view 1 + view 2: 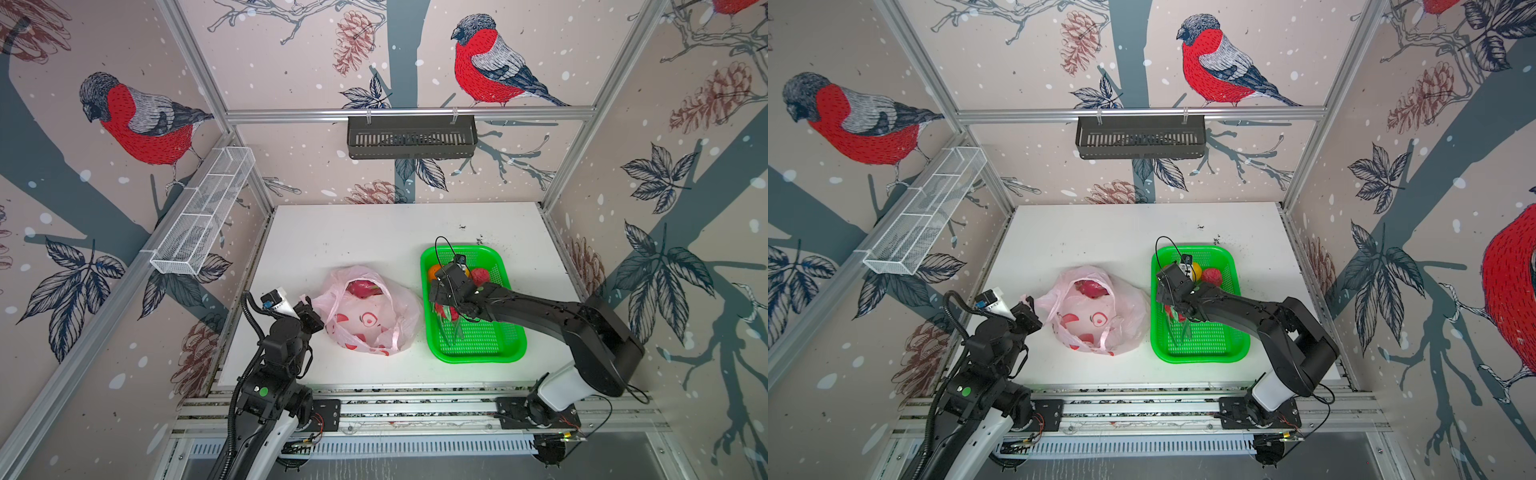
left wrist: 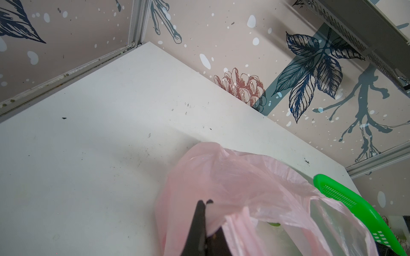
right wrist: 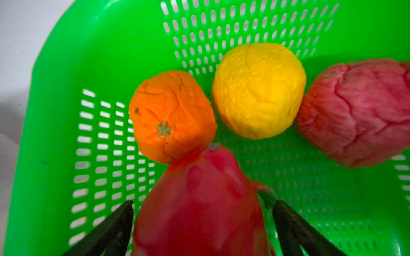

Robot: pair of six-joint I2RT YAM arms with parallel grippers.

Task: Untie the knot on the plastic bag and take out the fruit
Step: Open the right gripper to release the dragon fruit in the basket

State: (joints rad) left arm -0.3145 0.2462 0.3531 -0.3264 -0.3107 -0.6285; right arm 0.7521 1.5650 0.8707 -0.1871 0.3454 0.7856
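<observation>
deeply wrinkled yellow citrus [image 3: 258, 90], slotted green tray [image 3: 66, 55]

Free tabletop [image 1: 365, 232] behind plastic bag [image 1: 365, 320] and green tray [image 1: 490, 345]

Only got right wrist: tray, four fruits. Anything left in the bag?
Observer: Yes. One dragon fruit shows through the plastic bag's open mouth, in both top views.
Operator: Left arm?
Observer: The left gripper is shut on the bag's edge, on the side away from the green tray.
</observation>
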